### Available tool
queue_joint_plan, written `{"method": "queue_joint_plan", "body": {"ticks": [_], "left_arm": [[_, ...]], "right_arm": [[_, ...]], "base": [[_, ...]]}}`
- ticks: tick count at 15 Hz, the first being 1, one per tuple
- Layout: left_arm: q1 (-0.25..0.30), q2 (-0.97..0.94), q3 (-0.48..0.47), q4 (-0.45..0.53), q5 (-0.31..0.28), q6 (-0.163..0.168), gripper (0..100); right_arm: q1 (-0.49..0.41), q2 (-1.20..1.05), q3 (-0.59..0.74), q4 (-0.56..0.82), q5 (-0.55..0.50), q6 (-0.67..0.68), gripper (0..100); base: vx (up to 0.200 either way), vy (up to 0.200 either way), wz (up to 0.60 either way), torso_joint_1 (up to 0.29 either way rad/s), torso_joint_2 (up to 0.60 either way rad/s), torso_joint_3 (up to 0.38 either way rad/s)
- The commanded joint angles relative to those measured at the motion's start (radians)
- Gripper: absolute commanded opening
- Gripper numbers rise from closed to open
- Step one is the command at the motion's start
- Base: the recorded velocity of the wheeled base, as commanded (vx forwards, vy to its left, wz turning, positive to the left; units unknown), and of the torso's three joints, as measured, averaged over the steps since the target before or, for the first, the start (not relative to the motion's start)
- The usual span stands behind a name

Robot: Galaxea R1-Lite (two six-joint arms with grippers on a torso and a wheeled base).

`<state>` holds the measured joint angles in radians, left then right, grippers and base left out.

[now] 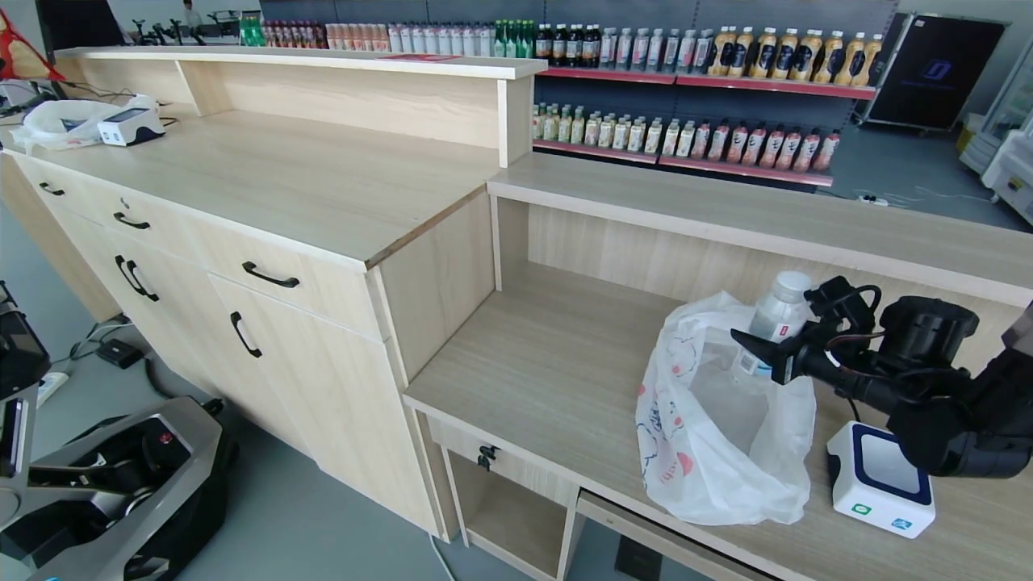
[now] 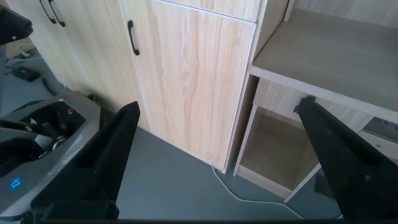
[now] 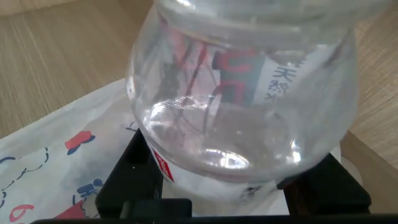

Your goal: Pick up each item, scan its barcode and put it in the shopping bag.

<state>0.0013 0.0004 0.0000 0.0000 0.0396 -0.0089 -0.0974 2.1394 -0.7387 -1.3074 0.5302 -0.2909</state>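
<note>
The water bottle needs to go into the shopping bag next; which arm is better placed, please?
Right: the right gripper holds the bottle over the open bag; the left gripper hangs low beside the cabinet.

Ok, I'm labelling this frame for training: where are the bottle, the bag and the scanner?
bottle [image 1: 772, 319], head view, on its clear body below the cap.
bag [image 1: 702, 452], head view, on its front wall.
scanner [image 1: 888, 468], head view, on its blue-framed top window.

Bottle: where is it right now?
Head view, right side: the bottle is in the right gripper at the bag's mouth, with the scanner beside the bag on the low counter.
</note>
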Motion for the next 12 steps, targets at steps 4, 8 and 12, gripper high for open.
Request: {"method": "queue_joint_plan", "body": {"ticks": [4,8,12], "left_arm": [[0.0,0.0,0.0,0.0,0.0,0.0,100],[0.0,0.0,0.0,0.0,0.0,0.0,100],[0.0,0.0,0.0,0.0,0.0,0.0,100]], "right_arm": [[0.001,0.126,-0.027,-0.065,0.01,-0.002,0],[-0.001,0.174,-0.076,-0.072,0.01,-0.004,0],[-0.004,0.215,-0.079,-0.082,0.01,-0.005,0]], "base": [[0.0,0.0,0.0,0.0,0.0,0.0],[0.0,0.0,0.0,0.0,0.0,0.0],[0.0,0.0,0.0,0.0,0.0,0.0]]}}
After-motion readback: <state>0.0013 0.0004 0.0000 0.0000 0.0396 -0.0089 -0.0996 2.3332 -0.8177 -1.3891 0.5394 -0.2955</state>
